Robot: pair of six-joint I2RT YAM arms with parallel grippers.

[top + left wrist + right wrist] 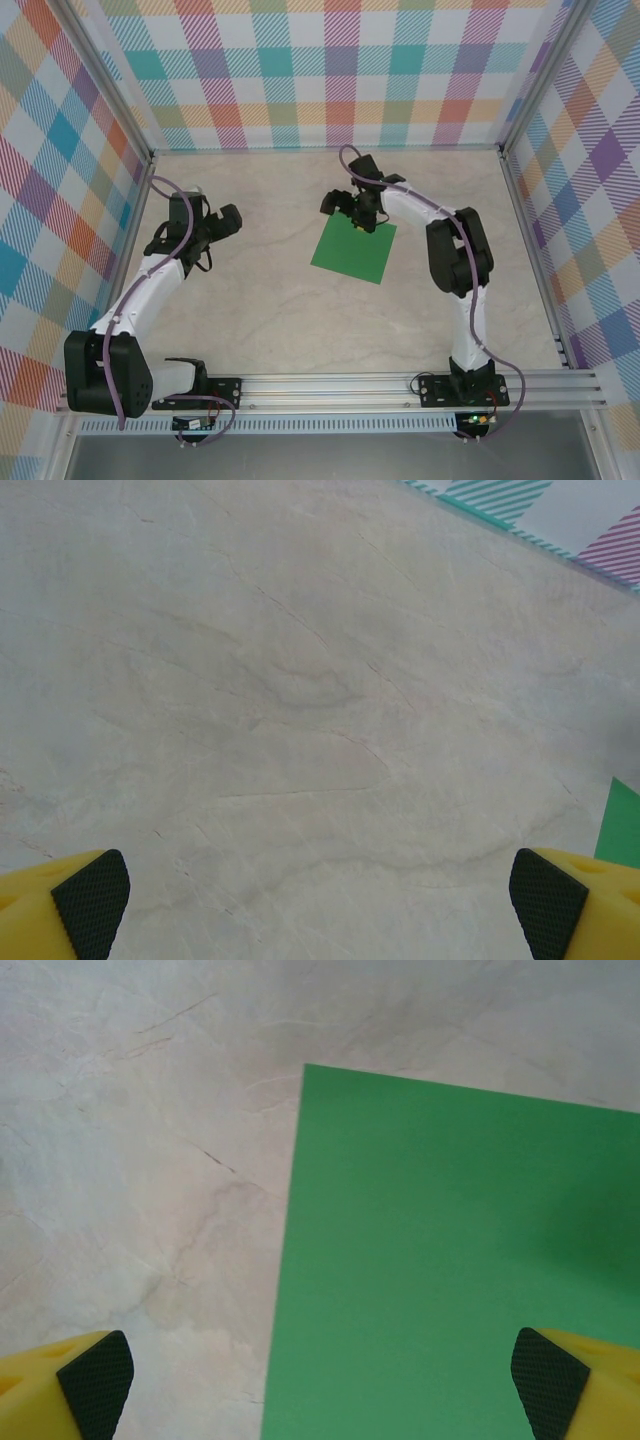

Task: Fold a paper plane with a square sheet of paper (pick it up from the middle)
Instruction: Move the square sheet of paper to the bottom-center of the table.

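Observation:
The square sheet of paper [352, 251] is bright green and lies flat and unfolded on the table, right of centre. My right gripper [352, 218] hovers over the sheet's far edge, open and holding nothing. In the right wrist view its fingers [95, 1385] stand wide apart, with the sheet [450, 1260] under the right-hand half of the gap and its left edge running between them. My left gripper [218, 222] is open over bare table well to the left of the sheet. A corner of the sheet [622, 825] shows beside its right fingertip [548, 905]. A paper plane is out of view.
The marbled beige table [260, 310] is walled on three sides by plaid panels [330, 70]. An aluminium rail [340, 385] runs along the near edge and carries both arm bases.

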